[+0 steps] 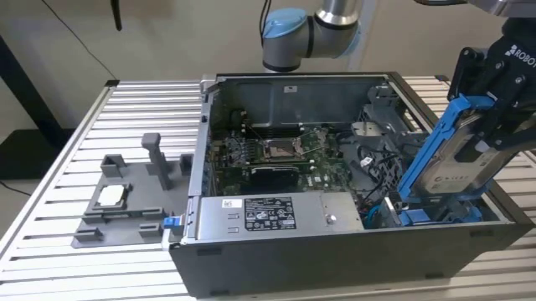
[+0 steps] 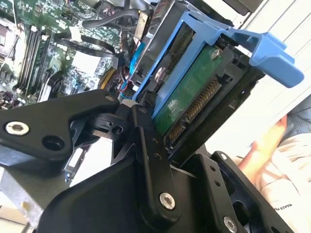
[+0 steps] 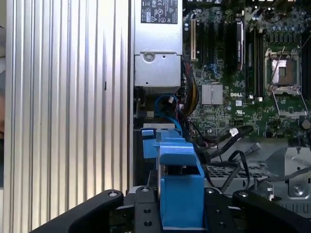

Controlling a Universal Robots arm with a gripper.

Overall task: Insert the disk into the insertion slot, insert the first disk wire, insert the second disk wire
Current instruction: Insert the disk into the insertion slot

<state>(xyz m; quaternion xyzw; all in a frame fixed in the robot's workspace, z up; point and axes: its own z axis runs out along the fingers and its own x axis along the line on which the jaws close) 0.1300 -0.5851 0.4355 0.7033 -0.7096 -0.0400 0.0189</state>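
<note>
Disk [image 1: 456, 166] held by the gripper [image 1: 493, 119], whose black fingers [image 2: 146, 141] are drawn in narrow against its two broad faces. In the second wrist view its underside is a green board [image 2: 192, 92] with a row of connector contacts. A bright blue caddy [image 2: 165, 63] frames it and flares into a broad tab [image 2: 267, 48] at the free end. In the first wrist view the disk is seen end-on, the blue tab [image 3: 180, 194] between the finger links. The exterior view shows the other face, silver-grey with a pale label, and a blue rail along the edge.

The disk stands steeply tilted at the case's [image 1: 335, 263] near corner on the exterior view's right. Its top leans toward that right and its lower end is down at the slot [image 1: 473, 210]. Whether it touches the cage I cannot tell. It does not lie flat in the slot.

Just beside the lower end, black and blue cables [image 3: 228, 145] loop inside the case. Beyond them are the silver power supply [image 1: 268, 216] along the near wall and the green motherboard [image 1: 285, 157] on the case floor.

A person's hand [image 2: 265, 145] shows past the disk in the second wrist view.

The case rests on a slatted table [image 1: 142, 106]. A grey fixture [image 1: 125, 200] sits on the slats well apart, on the exterior view's left. The arm [image 1: 302, 31] rises behind the case.
</note>
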